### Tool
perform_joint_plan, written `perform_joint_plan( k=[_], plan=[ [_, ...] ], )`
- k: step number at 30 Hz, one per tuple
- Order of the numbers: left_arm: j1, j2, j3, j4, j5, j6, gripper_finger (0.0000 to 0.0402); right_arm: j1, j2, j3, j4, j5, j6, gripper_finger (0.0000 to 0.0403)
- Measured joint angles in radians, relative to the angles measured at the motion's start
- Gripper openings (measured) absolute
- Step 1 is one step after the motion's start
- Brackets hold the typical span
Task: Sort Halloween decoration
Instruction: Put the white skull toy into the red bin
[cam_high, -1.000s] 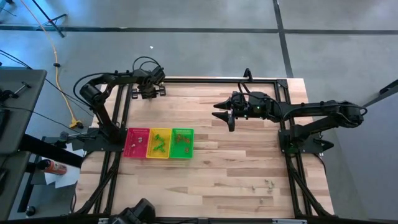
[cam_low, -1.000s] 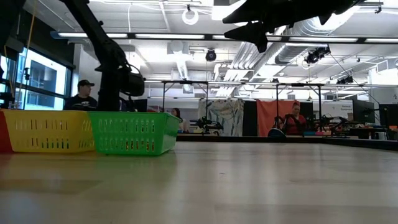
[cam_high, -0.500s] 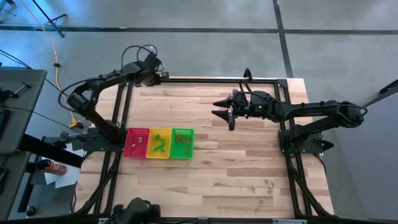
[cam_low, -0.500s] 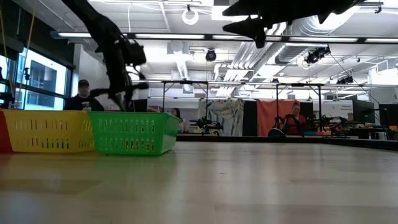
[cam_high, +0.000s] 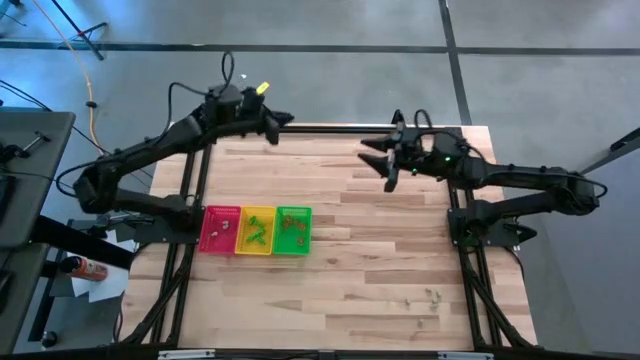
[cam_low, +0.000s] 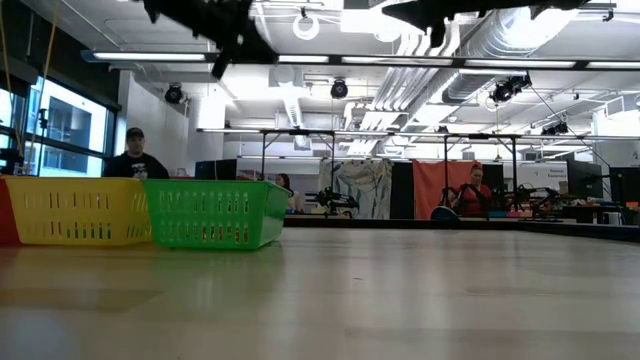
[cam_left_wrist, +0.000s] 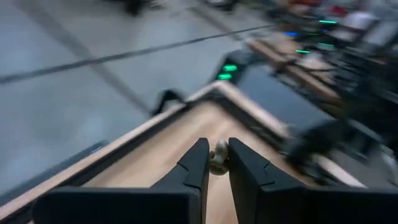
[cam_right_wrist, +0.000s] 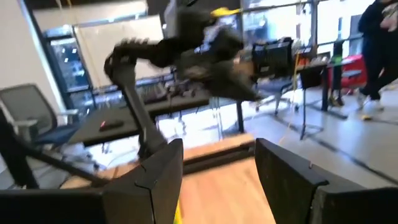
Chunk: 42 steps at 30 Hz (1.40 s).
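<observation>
My left gripper (cam_high: 283, 122) is raised over the table's far edge, left of the middle, pointing right. It is shut on a tiny pale grey trinket (cam_left_wrist: 219, 151). My right gripper (cam_high: 375, 162) hovers high over the far right part of the table, open and holding nothing, its fingers wide apart in the right wrist view (cam_right_wrist: 217, 149). The red tray (cam_high: 205, 243), yellow tray (cam_high: 243, 246) and green tray (cam_high: 279, 247) stand side by side at the left, with small trinkets inside. A few loose trinkets (cam_high: 430, 295) lie near the table's near right corner. My left gripper pinches the pale grey trinket (cam_left_wrist: 219, 154) between its two fingers (cam_left_wrist: 198, 165), close to their free ends. The trinket is lifted clear of the table, high above the wood.
The low view shows the yellow tray (cam_low: 75, 210) and green tray (cam_low: 215, 213) at the left, with bare wood to their right. A black frame (cam_high: 330, 128) rims the table. People sit in the room behind.
My left arm has swung up from the far left corner and stretched right along the far edge, its gripper turning from pointing down to pointing right. My right gripper has risen and drawn back toward the far right, staying open.
</observation>
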Motion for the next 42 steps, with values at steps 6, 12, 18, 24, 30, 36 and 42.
perform_joint_plan(
  k=[6, 12, 18, 24, 30, 36, 42],
  plan=[
    [-0.228, -0.061, -0.046, 0.129, -0.011, -0.009, 0.0032, -0.02, -0.06, 0.0, -0.006, -0.04, 0.01, 0.0195],
    [-0.443, -0.097, -0.202, 0.418, -0.17, -0.081, 0.0032, -0.007, -0.054, 0.0, -0.008, -0.188, 0.153, 0.0195],
    [-0.553, -0.176, -0.325, 0.485, -0.259, -0.082, 0.0032, 0.067, -0.052, 0.0, -0.024, -0.204, 0.212, 0.0195],
    [-0.578, -0.315, -0.379, 0.473, -0.169, 0.021, 0.0032, 0.178, -0.045, 0.0, -0.02, -0.114, 0.208, 0.0195],
    [-0.578, -0.398, -0.379, 0.381, -0.067, 0.204, 0.0032, 0.262, -0.038, 0.0, -0.021, 0.073, 0.14, 0.0195],
    [-0.579, -0.405, -0.379, 0.361, -0.053, 0.225, 0.0032, 0.323, 0.002, 0.0, -0.002, 0.174, 0.096, 0.0195],
    [-0.579, -0.377, -0.379, 0.362, -0.052, 0.278, 0.0032, 0.353, 0.077, 0.0, 0.037, 0.173, -0.017, 0.0195]
  ],
)
